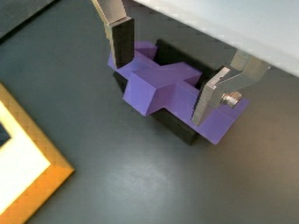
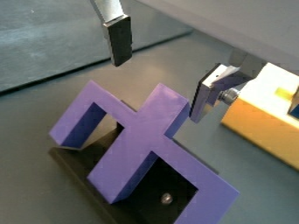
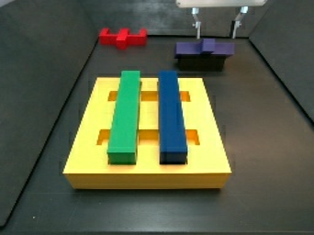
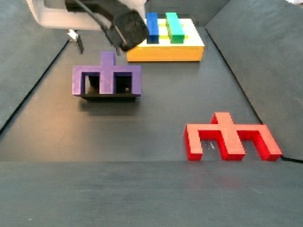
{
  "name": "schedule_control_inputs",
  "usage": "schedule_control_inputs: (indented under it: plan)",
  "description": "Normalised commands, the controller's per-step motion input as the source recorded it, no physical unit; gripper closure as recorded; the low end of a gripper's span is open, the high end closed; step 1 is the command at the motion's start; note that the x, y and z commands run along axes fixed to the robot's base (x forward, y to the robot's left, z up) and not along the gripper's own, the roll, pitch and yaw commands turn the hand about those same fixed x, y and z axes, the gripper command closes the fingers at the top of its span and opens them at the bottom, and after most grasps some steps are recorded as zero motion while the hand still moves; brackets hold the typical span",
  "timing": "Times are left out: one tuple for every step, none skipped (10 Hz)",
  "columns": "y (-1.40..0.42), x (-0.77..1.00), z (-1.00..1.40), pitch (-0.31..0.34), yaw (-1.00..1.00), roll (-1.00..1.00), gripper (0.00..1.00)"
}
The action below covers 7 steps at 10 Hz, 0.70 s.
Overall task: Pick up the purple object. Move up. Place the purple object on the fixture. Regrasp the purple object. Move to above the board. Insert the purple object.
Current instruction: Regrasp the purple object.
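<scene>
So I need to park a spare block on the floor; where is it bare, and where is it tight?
Bare dark floor lies between the red block and the fixture, and beside the yellow board toward the walls. It is tight at the fixture, where the purple object rests and the open gripper hovers above it.

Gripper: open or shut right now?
Open. The gripper hovers above the purple object on the fixture, fingers apart, not touching it.

Robot test cell (dark floor, fixture (image 4: pixel 109 96))
</scene>
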Motion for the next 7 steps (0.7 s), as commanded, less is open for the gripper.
schedule_control_inputs:
  plan:
    - [-0.11,0.0,0.0,0.0,0.07,1.0,0.0]
    - [-0.11,0.0,0.0,0.0,0.07,1.0,0.0]
    - [-0.11,0.0,0.0,0.0,0.07,1.0,0.0]
    - [-0.1,0.0,0.0,0.0,0.05,1.0,0.0]
    - [-0.09,0.0,0.0,0.0,0.03,0.99,0.0]
    - [-0.09,0.0,0.0,0.0,0.01,1.0,0.0]
    - [-0.1,0.0,0.0,0.0,0.01,1.0,0.0]
